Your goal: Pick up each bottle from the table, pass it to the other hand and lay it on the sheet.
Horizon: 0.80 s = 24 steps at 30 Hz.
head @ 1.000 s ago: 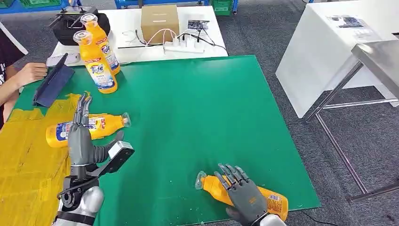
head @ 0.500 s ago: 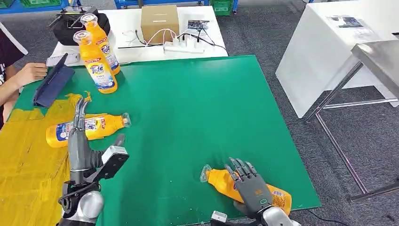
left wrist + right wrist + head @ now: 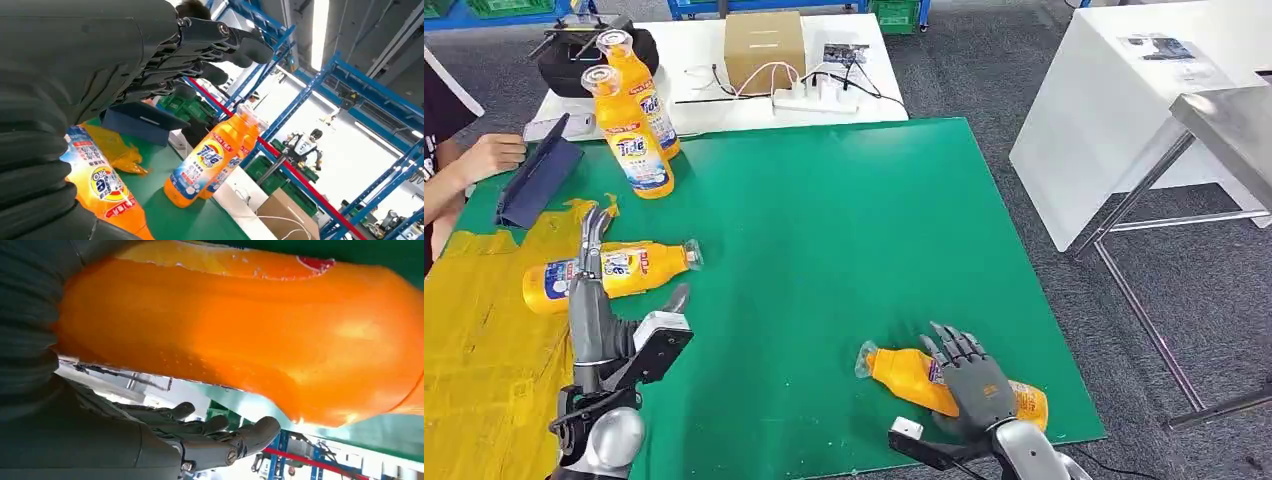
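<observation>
Right hand [image 3: 971, 385]: dark grey, palm down over the orange plastic bottle lying on its side [image 3: 914, 372] at the near edge of the green table mat [image 3: 844, 250]. Fingers are spread and extended across the bottle's body. The right wrist view shows the glossy orange wall of the bottle close against the palm, with the fingers [image 3: 225, 440] reaching past it, not wrapped round. Whether the hand actually grips the bottle cannot be told. The bottle's clear cap end points away from the hand toward the left arm; its labelled base end lies toward the mat's near right corner.

Left hand [image 3: 594, 290]: held edge-on above the mat, fingers straight and close together, pointing away from the robot, holding nothing. Its fingertips overlap a second orange bottle lying on its side [image 3: 609, 272], blue-and-white label up, partly on the crumpled yellow sheet [image 3: 484, 330] that covers the mat's left part. Contact cannot be judged.

Beyond the left hand's fingertips: two upright orange bottles with clear caps [image 3: 631, 115], standing touching each other at the far left of the mat. Beside them a dark blue folded tablet case [image 3: 536, 180], propped open, and a person's hand [image 3: 489, 155] resting at the mat's edge.

Behind the mat: a white table [image 3: 714, 100] carrying a brown cardboard box [image 3: 764, 48], a white power strip with cables [image 3: 814, 98] and a black bag [image 3: 564, 60].
</observation>
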{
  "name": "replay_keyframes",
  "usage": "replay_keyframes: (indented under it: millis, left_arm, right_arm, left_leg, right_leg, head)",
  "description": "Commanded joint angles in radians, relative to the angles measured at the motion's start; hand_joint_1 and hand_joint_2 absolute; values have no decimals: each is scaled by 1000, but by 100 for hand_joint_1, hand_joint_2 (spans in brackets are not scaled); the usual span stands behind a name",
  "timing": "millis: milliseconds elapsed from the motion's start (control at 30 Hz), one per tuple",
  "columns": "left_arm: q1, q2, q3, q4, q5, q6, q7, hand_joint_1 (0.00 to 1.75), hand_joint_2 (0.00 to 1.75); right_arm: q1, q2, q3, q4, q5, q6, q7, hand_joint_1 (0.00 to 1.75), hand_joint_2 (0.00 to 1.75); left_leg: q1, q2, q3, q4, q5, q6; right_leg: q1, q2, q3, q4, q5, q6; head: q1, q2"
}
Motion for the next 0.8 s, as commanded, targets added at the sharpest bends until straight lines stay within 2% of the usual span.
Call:
replay_keyframes:
  millis: [33,467,800]
  left_arm:
    - [-12,1,-1,26,20,-14,-2,0,175]
    - [0,-2,9,19,35,-15,-8,0,175]
    - [-5,-9,2,27,48,-12,-17,0,175]
  right_arm:
    - [-5,29,-33,82,-2,31,1,0,175]
    - [15,0,-144,26,38,81,53,0,175]
    - [16,5,-188,61,47,112,31,0,175]
  left_leg:
    - [0,0,3,-1,-1,0]
    - [0,-1,6,0,-2,1]
    - [0,-1,6,-1,-2,0]
  right_leg:
    - [1,0,4,-1,-1,-2]
    - [0,0,6,0,-2,-2]
    - [0,-1,6,-1,-2,-2]
  head:
    - [0,0]
    - [0,0]
    - [0,0]
